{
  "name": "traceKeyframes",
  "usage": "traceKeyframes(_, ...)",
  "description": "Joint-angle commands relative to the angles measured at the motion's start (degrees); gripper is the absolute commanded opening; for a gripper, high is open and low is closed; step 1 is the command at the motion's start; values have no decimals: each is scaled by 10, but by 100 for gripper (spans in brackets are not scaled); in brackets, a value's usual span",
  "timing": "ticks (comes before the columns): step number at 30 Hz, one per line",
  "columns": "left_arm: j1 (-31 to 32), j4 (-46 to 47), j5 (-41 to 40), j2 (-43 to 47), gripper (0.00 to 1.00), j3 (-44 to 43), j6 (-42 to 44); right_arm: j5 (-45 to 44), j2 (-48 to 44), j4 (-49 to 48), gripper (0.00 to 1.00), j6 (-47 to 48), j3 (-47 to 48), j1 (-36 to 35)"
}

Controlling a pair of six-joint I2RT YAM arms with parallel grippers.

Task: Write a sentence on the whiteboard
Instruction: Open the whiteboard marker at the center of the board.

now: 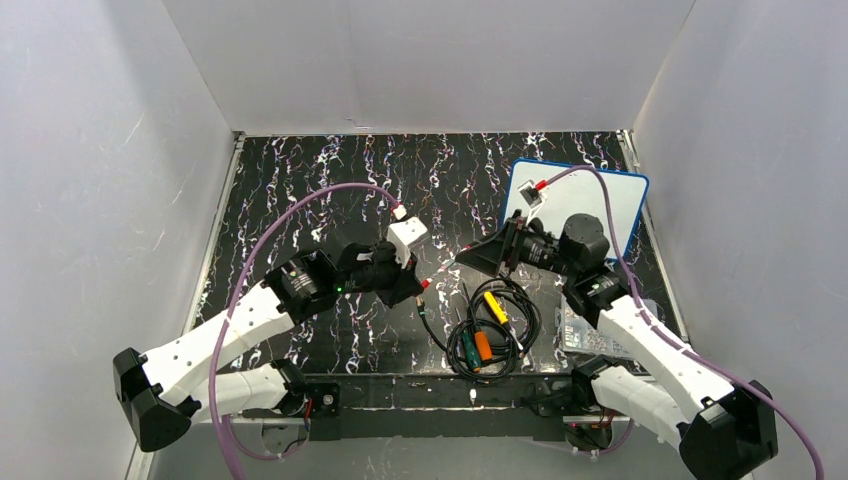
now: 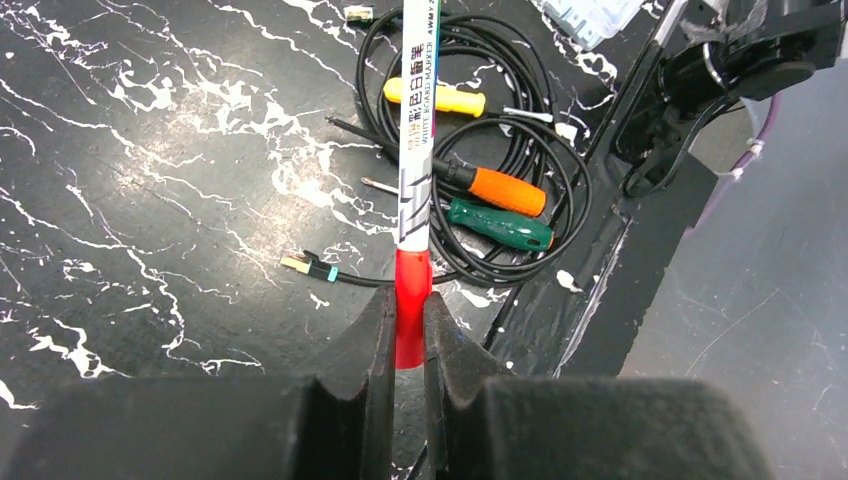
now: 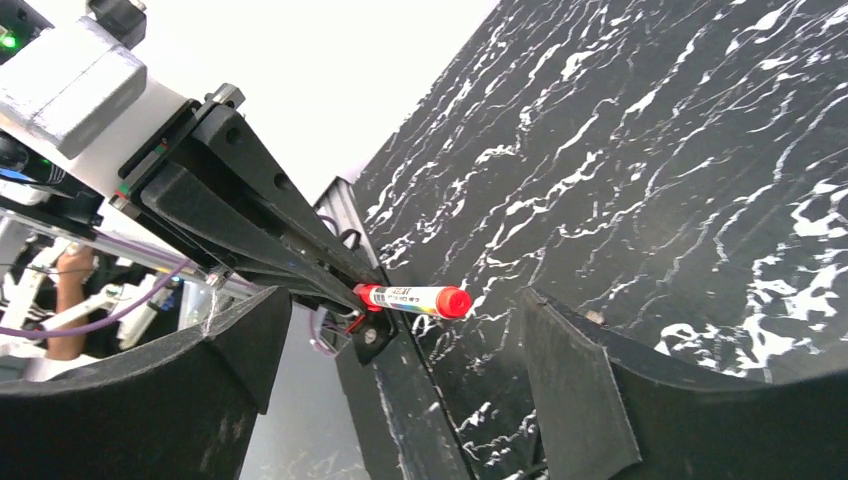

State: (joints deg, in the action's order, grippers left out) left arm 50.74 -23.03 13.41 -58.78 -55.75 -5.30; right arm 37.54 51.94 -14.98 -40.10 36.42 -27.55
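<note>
The whiteboard (image 1: 625, 205), white with a blue rim, lies at the back right, partly under my right arm. No sentence shows on its visible part. My left gripper (image 1: 412, 290) (image 2: 410, 320) is shut on the red cap of a white marker (image 1: 447, 266) (image 2: 417, 130), which points toward the right arm. Its red rear end sits between the wide-apart fingers of my right gripper (image 1: 465, 258) (image 3: 400, 305), which is open and does not touch it.
A coil of black cable (image 1: 495, 325) (image 2: 545, 160) lies near the front edge with an orange (image 2: 505, 190), a green (image 2: 500, 225) and a yellow screwdriver (image 2: 435, 97) on it. A clear plastic box (image 1: 590, 335) sits under the right forearm. White walls enclose the table.
</note>
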Motion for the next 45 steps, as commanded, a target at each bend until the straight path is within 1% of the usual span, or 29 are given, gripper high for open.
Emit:
traceKeyframes(1,0,16,8,16,0,-9,-20,-59,7,-144,90,-70,-31,-42)
traceKeyframes(4,0,23,5,25,0,-6,-26,-90,11,-169,86,-80,-45,-67)
traceKeyframes(7,0,25,12,26,0,-3,-26,-102,21,-211,79,-102,-59,-80)
traceKeyframes(10,0,28,24,28,0,0,-25,-112,30,-231,69,-107,-64,-91)
traceKeyframes(14,0,32,30,32,0,-1,-27,-123,35,-239,54,-108,-69,-100)
traceKeyframes(18,0,30,31,32,0,-2,-27,-140,28,-249,34,-110,-77,-103)
traceKeyframes(21,0,32,14,31,0,-2,-43,-146,24,-252,12,-112,-79,-104)
traceKeyframes(22,0,32,-1,31,9,-3,-56,-152,22,-253,5,-112,-80,-104)
traceKeyframes(23,0,36,-18,31,22,-2,-72,-158,18,-255,1,-112,-81,-104)
traceKeyframes(25,0,55,-38,36,48,5,-113,-178,7,-261,1,-112,-84,-104)
traceKeyframes(26,0,68,-44,40,58,10,-134,-191,2,-266,1,-113,-85,-104)
traceKeyframes(28,0,95,-53,50,70,21,-187,-214,-9,-278,1,-114,-86,-104)
traceKeyframes(31,-1,146,-56,71,79,42,-250,-239,-23,-307,1,-119,-87,-104)
traceKeyframes(34,-3,199,-50,90,84,65,-312,-251,-29,-331,1,-122,-83,-104)
traceKeyframes(36,-7,245,-35,97,85,77,-345,-253,-30,-343,1,-127,-81,-104)
traceKeyframes(39,-14,294,-15,105,81,89,-383,-249,-30,-364,1,-141,-81,-104)
traceKeyframes(41,-19,313,-3,108,77,91,-398,-246,-31,-384,1,-160,-85,-104)
traceKeyframes(45,-32,339,18,104,75,97,-424,-245,-40,-412,1,-187,-85,-104)
